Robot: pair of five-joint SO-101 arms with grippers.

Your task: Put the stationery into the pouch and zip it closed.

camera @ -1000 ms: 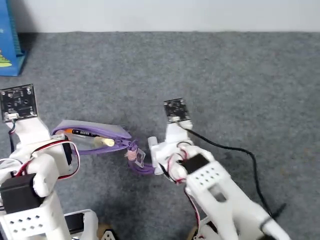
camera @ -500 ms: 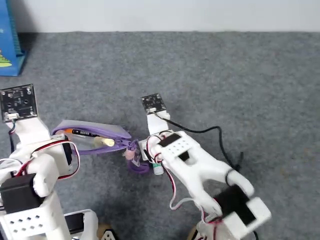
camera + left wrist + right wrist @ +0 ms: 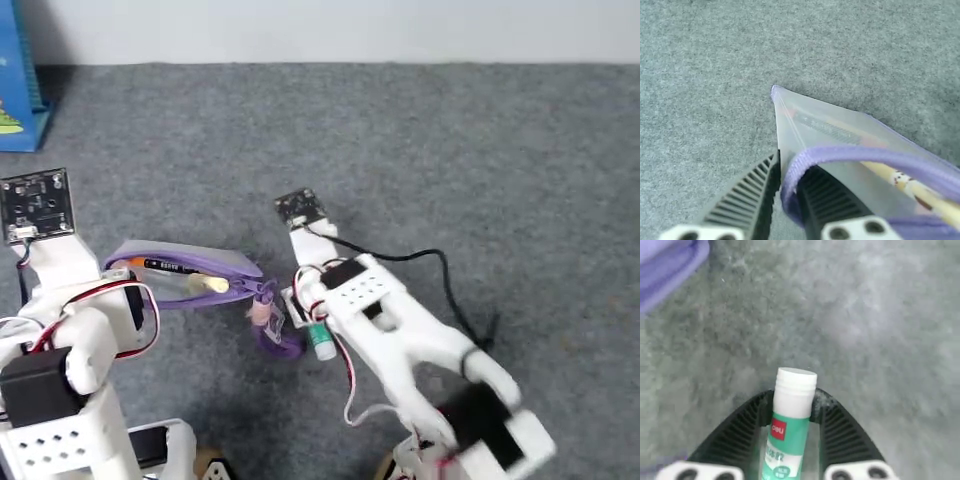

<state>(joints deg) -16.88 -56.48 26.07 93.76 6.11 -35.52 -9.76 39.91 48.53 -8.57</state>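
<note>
A clear pouch (image 3: 190,275) with purple trim lies on the grey carpet, with a pen (image 3: 165,266) and a cream stick (image 3: 207,285) inside. My left gripper (image 3: 787,187) is shut on the purple rim of the pouch (image 3: 840,145) at its left end. My right gripper (image 3: 793,396) is shut on a green and white glue stick (image 3: 789,425), white cap pointing outward. In the high view the glue stick (image 3: 320,340) sits just right of the pouch's pink zipper pull (image 3: 263,311) and purple strap (image 3: 281,343). A purple part of the pouch (image 3: 670,262) lies beyond the glue stick.
A blue box (image 3: 15,90) stands at the far left by the white wall. A black cable (image 3: 430,265) trails from the right arm across the carpet. Bare grey carpet (image 3: 480,160) spreads to the right and back.
The right arm has swung left and turned its wrist toward the pouch's open end, and the glue stick now shows in its grip. The left arm and pouch have stayed put.
</note>
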